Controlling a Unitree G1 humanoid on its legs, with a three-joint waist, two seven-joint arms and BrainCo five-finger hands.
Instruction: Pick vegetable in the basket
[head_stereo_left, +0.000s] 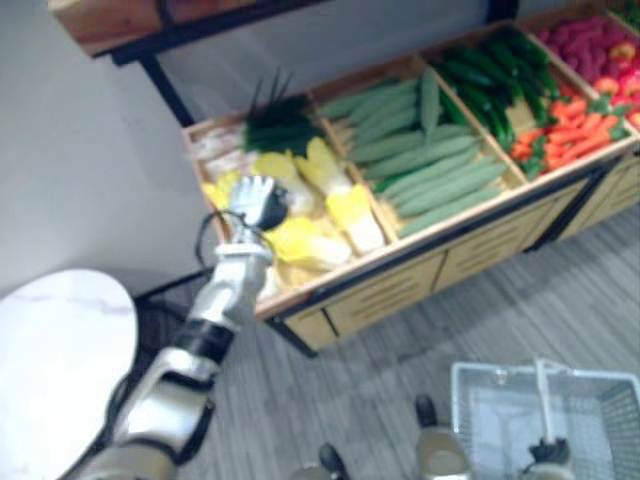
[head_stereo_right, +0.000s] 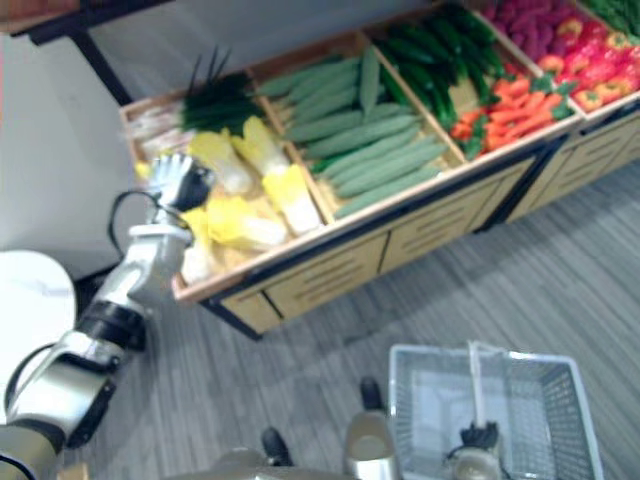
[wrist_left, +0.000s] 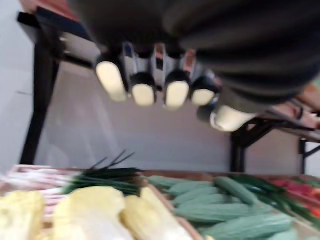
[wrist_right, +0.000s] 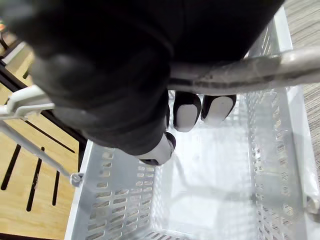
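One wooden produce stand (head_stereo_left: 400, 285) runs across the far side, with five compartments at least partly in view. The leftmost compartment holds the yellow napa cabbages (head_stereo_left: 350, 210), roughly half a dozen, overlapping too much for an exact count, plus one bunch of dark green scallions (head_stereo_left: 280, 125) at its far edge. The next compartment to the right holds a stack of pale green gourds (head_stereo_left: 430, 165). The third holds dark green cucumbers (head_stereo_left: 490, 70) at the far end and carrots (head_stereo_left: 570, 135) at the near end. One round white worktop (head_stereo_left: 50, 350) stands at near left. The left arm reaches from near left toward the stand, and the left hand (head_stereo_left: 258, 202) hangs over the near left part of the cabbage compartment, apart from the vegetables. Its fingers (wrist_left: 144, 92) are curled and hold nothing. One white perforated basket (head_stereo_right: 560, 390) hangs at near right. The right hand (wrist_right: 186, 111) has its fingers wrapped round the basket's metal handle (wrist_right: 250, 70).
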